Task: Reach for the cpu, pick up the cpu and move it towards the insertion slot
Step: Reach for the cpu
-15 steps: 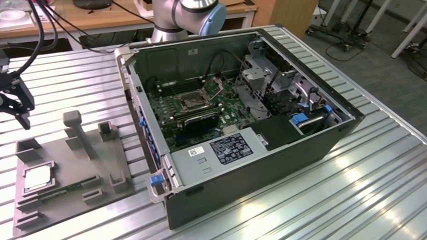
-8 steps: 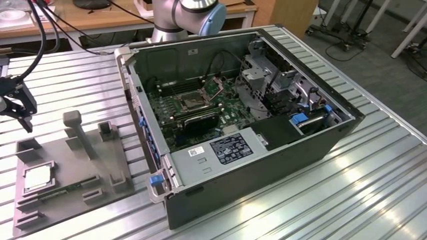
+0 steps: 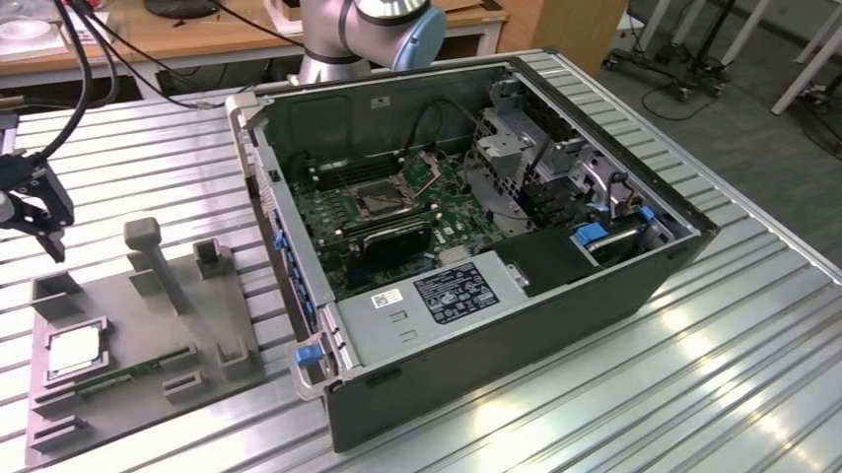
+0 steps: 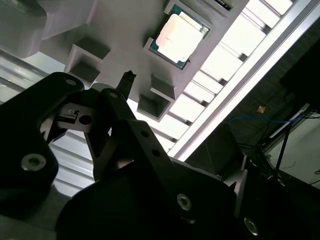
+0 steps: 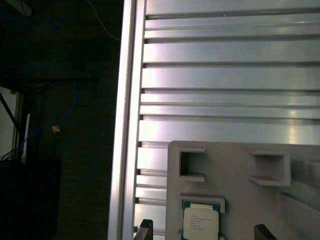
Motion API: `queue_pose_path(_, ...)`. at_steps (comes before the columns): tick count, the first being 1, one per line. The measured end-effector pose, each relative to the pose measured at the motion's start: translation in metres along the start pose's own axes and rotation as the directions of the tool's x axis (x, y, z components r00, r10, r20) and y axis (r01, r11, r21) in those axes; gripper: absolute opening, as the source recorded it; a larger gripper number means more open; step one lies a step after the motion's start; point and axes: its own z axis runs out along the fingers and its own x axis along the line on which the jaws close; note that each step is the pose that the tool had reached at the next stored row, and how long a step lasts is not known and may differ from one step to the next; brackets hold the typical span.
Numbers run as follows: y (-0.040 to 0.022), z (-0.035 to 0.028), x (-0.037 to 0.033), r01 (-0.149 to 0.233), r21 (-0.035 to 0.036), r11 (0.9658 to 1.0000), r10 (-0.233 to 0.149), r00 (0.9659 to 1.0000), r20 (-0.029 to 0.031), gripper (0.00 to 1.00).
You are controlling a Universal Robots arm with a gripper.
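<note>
The end effector point(image 3: 32, 229) hangs at the exterior view's left edge, above the far end of the grey tray point(image 3: 132, 330), and it is released, gripping nothing. In the first wrist view its two fingertips point(image 5: 145, 231) stand well apart, and the gap looks wider than the chip. My read is that this spread is meant to straddle it. No contact yet: the fingers are clear of the tray, so I judge this to be the reach.

And there's the cpu point(image 5: 200, 222), seen between those two fingertips in the first wrist view. It lies flat, pale metal top up, seated in a raised square frame on the tray. That frame probably keeps it square and easy to find from above. In the second wrist view the cpu point(image 4: 180, 32) is beyond one dark fingertip point(image 4: 129, 77), apart from it.

Farther out, the tray rests on the ribbed aluminium surface point(image 3: 618, 394), just beside the open computer case point(image 3: 526, 325). The case lies on its side with the panel off, so the board faces upward. The insertion slot point(image 3: 378, 202) sits on that board, shiny frame around a dark centre, well apart from the cpu.
</note>
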Motion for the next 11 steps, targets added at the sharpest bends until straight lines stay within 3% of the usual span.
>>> queue_pose_path(11, -0.0003, 0.0069, 0.0, 0.0, 0.0001, 1.0, 0.0, 1.0, -0.0002, 0.84)
